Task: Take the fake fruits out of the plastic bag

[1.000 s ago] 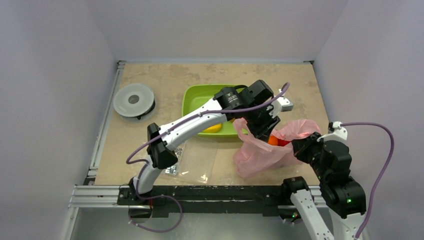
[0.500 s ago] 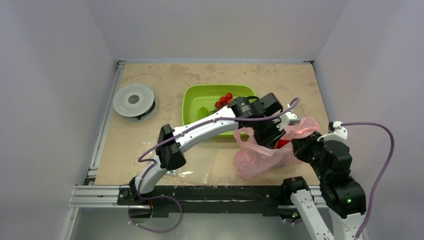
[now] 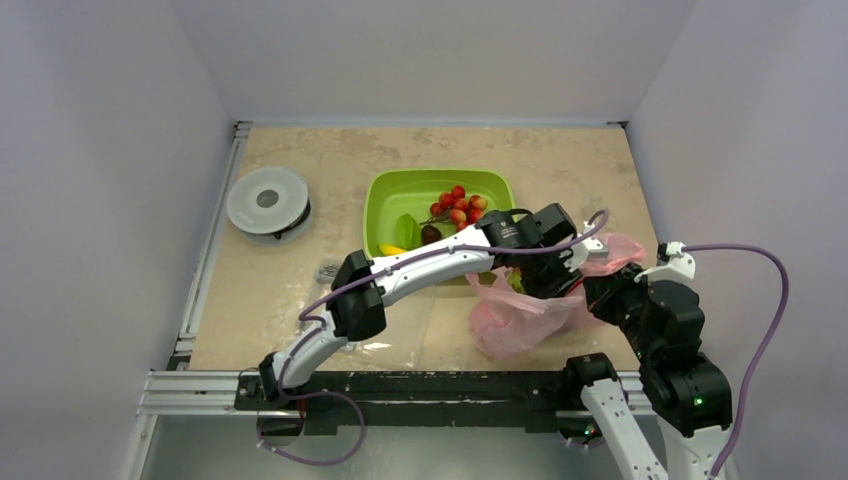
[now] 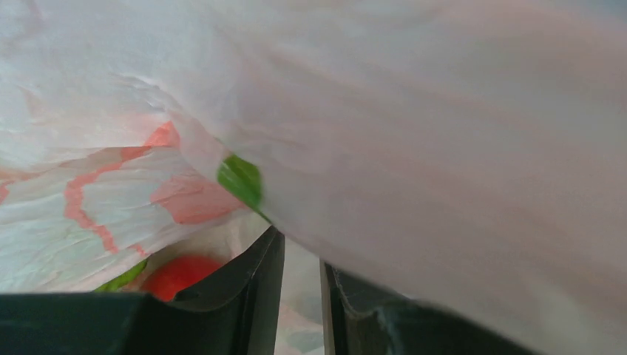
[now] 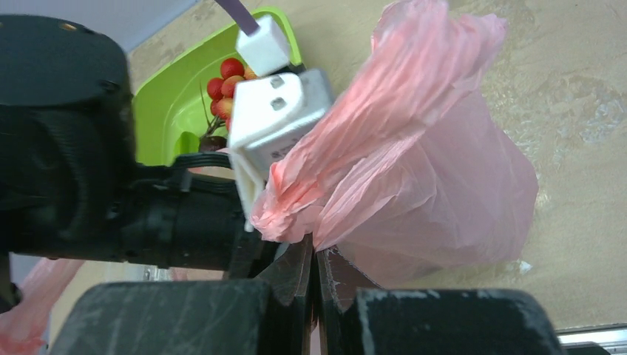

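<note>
step in hand: unloading, part done by my reading. bag [image 3: 520, 315] sits near the right edge of the tabletop, toward the near right corner. tray [image 3: 372, 215] sits mid-table toward the far edge and holds a banana [image 3: 392, 249], a maroon fruit [image 3: 431, 234] and the berries [image 3: 458, 205].

right claw [image 5: 312, 255] is pinched closed on a gathered fold of the bag's rim, holding the mouth up. left claw [image 4: 302, 251] is down inside the bag, jaws apart by a narrow gap with nothing between them that i can see.

inside, from the left wrist view: red fruit [image 4: 177, 274] low and to the left of the fingers, and a green piece [image 4: 240, 180] showing at a fold of film above them. at least these two are left to take out; the rest of the bag's inside is hidden.

next move, as i judge it: widen the jaws, shift toward the red fruit and close on it without catching film.

materials: the bag is thin, crinkly, translucent pink, with no shape of its own, and folds over the camera. fruits are glossy, round and hard-looking, so likely to slip. tray is smooth green plastic with rounded corners.
</note>
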### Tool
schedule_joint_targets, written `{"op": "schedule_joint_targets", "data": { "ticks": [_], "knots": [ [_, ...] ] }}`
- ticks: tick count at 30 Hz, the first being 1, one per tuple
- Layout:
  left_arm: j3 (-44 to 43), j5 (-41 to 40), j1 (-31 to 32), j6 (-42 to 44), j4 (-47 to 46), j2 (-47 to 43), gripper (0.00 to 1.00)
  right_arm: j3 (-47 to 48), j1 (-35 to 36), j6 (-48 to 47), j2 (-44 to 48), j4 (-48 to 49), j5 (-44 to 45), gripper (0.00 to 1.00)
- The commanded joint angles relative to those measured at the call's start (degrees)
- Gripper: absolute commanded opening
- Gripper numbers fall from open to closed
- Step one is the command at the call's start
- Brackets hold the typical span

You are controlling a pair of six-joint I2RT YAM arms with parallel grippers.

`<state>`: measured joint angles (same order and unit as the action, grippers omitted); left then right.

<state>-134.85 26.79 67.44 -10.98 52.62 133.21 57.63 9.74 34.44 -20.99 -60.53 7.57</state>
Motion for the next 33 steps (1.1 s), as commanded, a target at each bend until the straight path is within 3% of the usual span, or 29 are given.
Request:
{"op": "schedule_joint_targets", "data": {
  "ticks": [1,12,25,33],
  "knots": [
    [5.31,-2.65,0.15,1.36,-0.92,-0.68,0.23,2.39,0.01,-0.41,-0.18,1.03,0.63,0.00],
    [16.53,-16.62,-0.82,7.92,3.54,-7.26,0.35,-0.19,-0.01,-2.94,0.03,5.86,-9.02,0.00],
    [23.60,-26.44,-0.14,9.77,4.82,-12.46,0.60,-1.65,0.00,-3.41,-0.43,6.74,-8.98,0.00],
    [27.16,-29.68,0.09,10.68,5.77,-10.32,0.67,-2.05,0.00,-3.06,-0.41,6.83,-9.15,0.00]
  ]
}}
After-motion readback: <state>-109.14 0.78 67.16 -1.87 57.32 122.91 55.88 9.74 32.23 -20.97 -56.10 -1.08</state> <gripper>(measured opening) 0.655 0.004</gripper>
